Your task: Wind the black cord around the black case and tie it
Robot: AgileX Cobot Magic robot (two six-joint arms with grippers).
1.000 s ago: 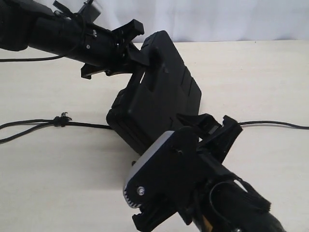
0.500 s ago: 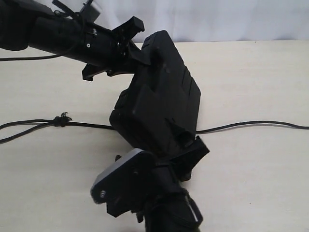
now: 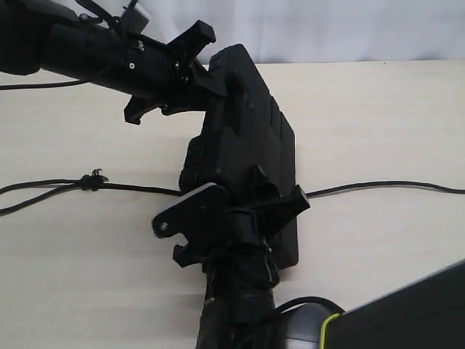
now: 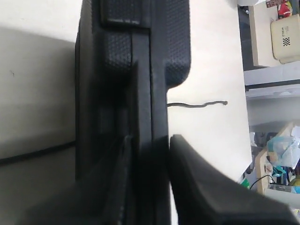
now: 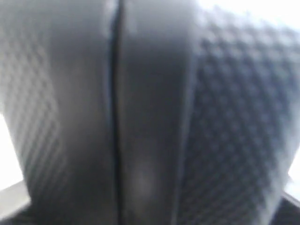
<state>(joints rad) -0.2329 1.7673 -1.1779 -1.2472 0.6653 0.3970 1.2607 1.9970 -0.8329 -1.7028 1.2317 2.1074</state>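
The black case [image 3: 247,145] is tilted up on the pale table, one end raised. My left gripper [image 3: 214,62] is shut on its upper end; in the left wrist view the case's edge [image 4: 140,70] sits pinched between the fingers of that gripper [image 4: 150,140]. My right gripper [image 3: 280,190] is open, its spread fingers straddling the case's lower end. The right wrist view is filled by the blurred case [image 5: 150,112], and no fingertips show there. The black cord [image 3: 378,185] runs across the table and under the case, with its knot [image 3: 92,179] at the left. A cord end [image 4: 199,105] shows beyond the case.
The table [image 3: 378,109] reaches back to a white curtain. A dark body with a yellow-green edge [image 3: 407,313] fills the exterior view's lower right corner. Shelves with clutter [image 4: 276,28] stand past the table's edge.
My right arm has swung left and in, from the lower right onto the case's lower end. The case has turned more upright and narrower. My left gripper has kept its hold.
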